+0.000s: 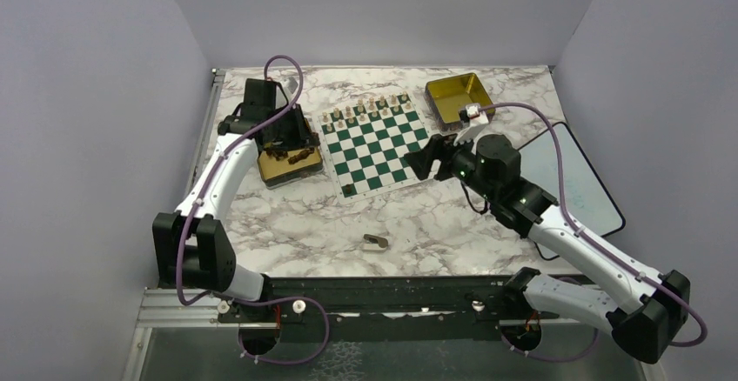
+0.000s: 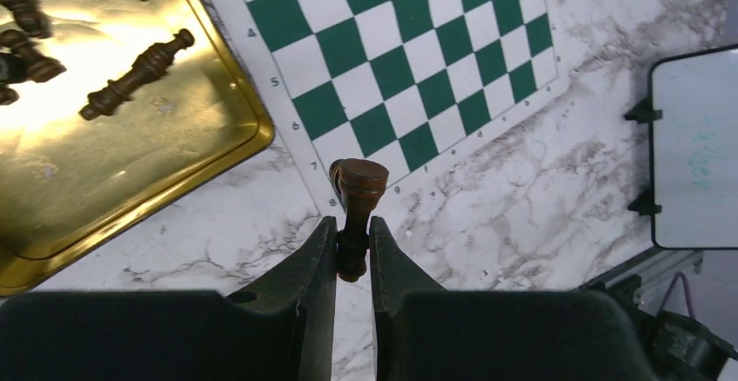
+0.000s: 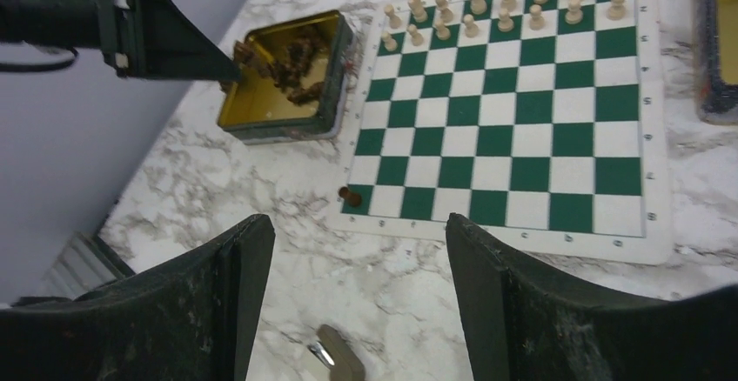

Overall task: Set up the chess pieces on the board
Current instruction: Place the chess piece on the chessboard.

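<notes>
The green and white board (image 1: 372, 142) lies mid-table, with pale pieces (image 1: 370, 107) filling its two far rows. One dark chess piece (image 1: 348, 190) stands on the near-left corner square and also shows in the right wrist view (image 3: 349, 196). Several dark pieces (image 2: 139, 72) lie in a gold tin (image 1: 271, 170) left of the board. My left gripper (image 1: 291, 144) is above that tin. In the left wrist view the gripper (image 2: 352, 224) is shut on a dark piece (image 2: 358, 185), its base pointing away. My right gripper (image 1: 419, 162) is open and empty beside the board's right edge, and its fingers (image 3: 244, 268) are wide apart.
A second gold tin (image 1: 457, 98) stands at the back right. A small tan object (image 1: 376, 242) lies on the marble near the front. A white tablet (image 1: 570, 177) lies at the right table edge. Grey walls close in three sides.
</notes>
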{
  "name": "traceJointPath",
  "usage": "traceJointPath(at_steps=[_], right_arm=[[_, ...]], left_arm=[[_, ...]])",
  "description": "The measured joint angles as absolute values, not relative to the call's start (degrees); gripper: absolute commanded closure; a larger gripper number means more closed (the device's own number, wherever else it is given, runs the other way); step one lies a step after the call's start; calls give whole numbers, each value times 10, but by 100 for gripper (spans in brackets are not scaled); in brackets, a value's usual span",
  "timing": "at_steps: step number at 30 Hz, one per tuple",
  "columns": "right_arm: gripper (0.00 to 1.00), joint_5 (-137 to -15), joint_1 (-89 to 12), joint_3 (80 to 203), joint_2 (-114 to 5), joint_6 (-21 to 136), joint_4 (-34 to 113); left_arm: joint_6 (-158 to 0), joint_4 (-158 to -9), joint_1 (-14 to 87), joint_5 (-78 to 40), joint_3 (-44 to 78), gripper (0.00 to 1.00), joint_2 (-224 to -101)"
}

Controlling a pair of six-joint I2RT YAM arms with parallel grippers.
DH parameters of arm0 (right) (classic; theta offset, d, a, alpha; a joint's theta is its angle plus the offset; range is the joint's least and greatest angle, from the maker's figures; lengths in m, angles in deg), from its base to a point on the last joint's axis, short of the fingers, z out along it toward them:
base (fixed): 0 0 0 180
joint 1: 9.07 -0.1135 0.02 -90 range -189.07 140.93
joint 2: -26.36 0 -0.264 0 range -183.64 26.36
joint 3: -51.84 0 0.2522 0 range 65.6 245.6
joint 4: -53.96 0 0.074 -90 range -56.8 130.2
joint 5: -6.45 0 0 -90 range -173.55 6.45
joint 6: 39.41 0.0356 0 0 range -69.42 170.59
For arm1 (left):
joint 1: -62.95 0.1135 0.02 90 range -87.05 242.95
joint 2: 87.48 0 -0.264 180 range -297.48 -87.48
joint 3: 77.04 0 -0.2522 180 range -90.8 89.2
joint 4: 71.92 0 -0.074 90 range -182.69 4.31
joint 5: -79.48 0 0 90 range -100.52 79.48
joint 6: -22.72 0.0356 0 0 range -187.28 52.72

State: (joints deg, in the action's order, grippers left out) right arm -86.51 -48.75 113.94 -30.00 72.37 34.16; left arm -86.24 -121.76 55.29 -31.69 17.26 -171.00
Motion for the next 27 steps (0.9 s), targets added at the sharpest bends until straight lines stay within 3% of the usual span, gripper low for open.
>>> traceJointPath(at_steps=[9,14,23,27], right_arm=[[24,-795,-488,1128,-395,892,535],[15,-762,-488,1126,-467,977,656],[21,-734,-488,1128,-561,1084,808],[18,-720,-488,1130,-593,1128,868]], left_arm=[[-931,-1179,534,-433,200,92,-1663],[-994,-1137,533,-481,221,92,-1636],[-1121,-1044,533,-541,251,92,-1595],[-1162,-1013,531,-552,251,92,-1581]])
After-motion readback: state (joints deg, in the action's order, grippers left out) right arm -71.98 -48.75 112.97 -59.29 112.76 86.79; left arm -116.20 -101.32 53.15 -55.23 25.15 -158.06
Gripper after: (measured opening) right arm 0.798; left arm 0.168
